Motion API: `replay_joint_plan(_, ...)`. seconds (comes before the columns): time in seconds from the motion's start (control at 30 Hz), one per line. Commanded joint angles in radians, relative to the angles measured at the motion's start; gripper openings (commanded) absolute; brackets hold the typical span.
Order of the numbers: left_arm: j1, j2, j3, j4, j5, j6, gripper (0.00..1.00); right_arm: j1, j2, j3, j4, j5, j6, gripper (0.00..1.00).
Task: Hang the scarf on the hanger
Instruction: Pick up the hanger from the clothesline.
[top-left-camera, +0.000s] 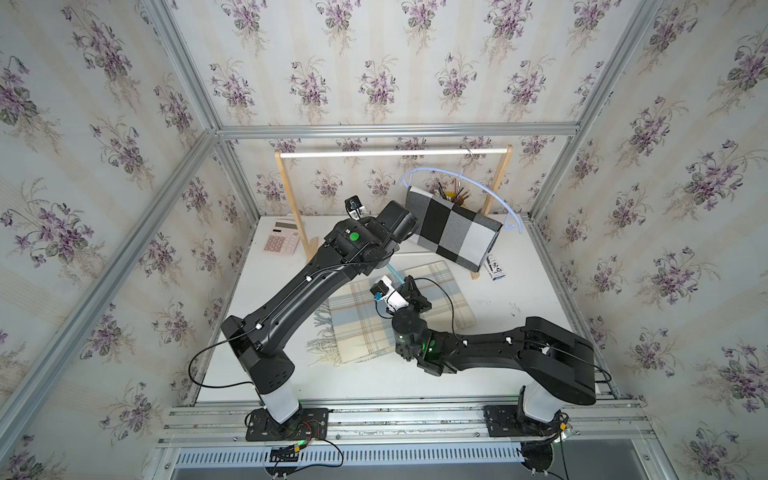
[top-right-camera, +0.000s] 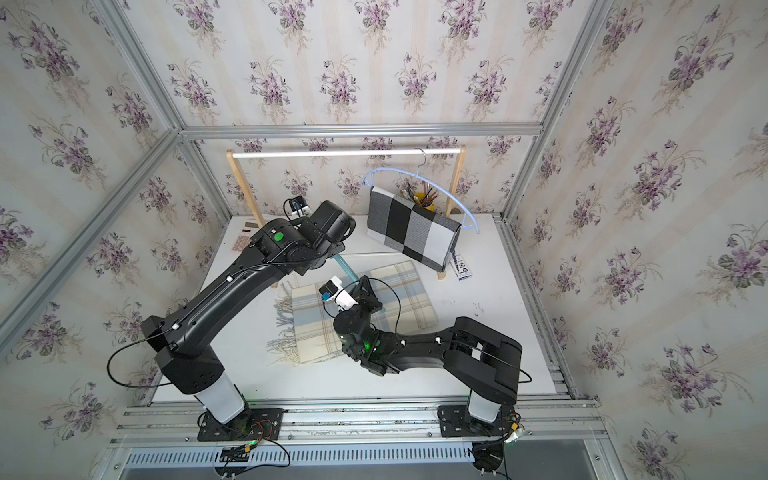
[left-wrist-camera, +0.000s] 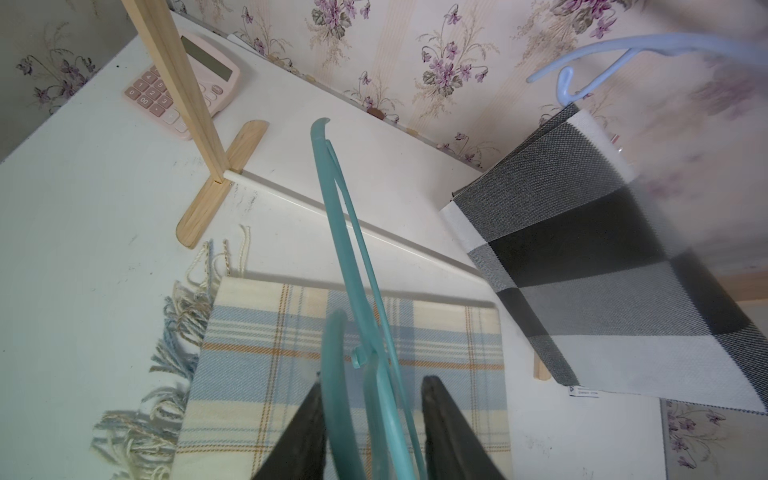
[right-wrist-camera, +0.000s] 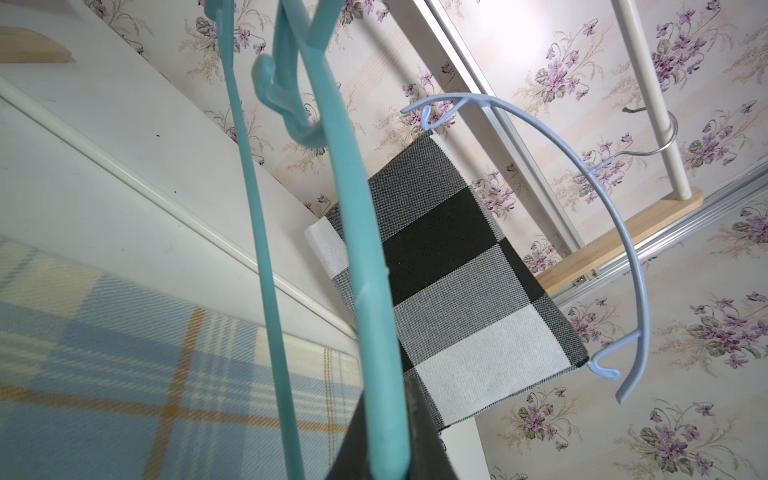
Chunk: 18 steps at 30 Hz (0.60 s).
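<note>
Far left at the back of the white bench (top-left-camera: 519, 332), a pink calculator (top-left-camera: 281, 242) lies just behind the left post of a wooden rack (top-left-camera: 291, 195). The left arm reaches in over that side. In its wrist view the left hand (left-wrist-camera: 374, 382) has its fingers apart on either side of a teal hanger (left-wrist-camera: 332, 216), whose hook sits close against one finger; whether they press on it I cannot tell. Both top views show only a short piece of the teal hanger between the two arms.

Under it, about mid-bench, the plaid scarf (top-left-camera: 361, 328) lies folded flat. It is cream, pale blue and orange, with its fringe toward the left, and it is not on any hanger. The right hand (right-wrist-camera: 384, 411) is clamped on one arm of the teal hanger, above the scarf.

Further right, a black, grey and white checked scarf (top-left-camera: 453, 232) is draped on a pale blue hanger (right-wrist-camera: 644, 299), hooked on the rack's white rail (top-left-camera: 395, 153) near the right post. Behind it stands a cup of pencils (top-left-camera: 455, 195). A small printed box (top-left-camera: 496, 268) lies by the right foot
</note>
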Motion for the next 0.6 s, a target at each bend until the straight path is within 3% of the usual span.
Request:
replay_joint_plan(0.0,0.008,0.003,-0.010,-0.014,-0.012,-0.008,0.36,0.001,0.004,0.008,0.009,0.003,0.021,0.00)
replay_joint_plan(0.13,0.016,0.010,-0.022,-0.009,-0.004,0.002,0.23,0.001,0.009,0.009,0.008,0.004,0.022,0.00)
replay_joint_plan(0.27,0.020,0.006,-0.051,0.013,0.016,0.013,0.00,0.001,0.011,0.012,-0.020,0.004,0.043,0.00)
replay_joint_plan(0.4,0.022,-0.015,-0.085,0.037,0.020,0.026,0.00,0.004,-0.020,0.031,-0.180,-0.033,0.168,0.04)
replay_joint_plan(0.57,0.024,-0.066,-0.156,0.088,-0.009,0.059,0.00,0.003,-0.093,0.129,-0.676,-0.263,0.502,0.95)
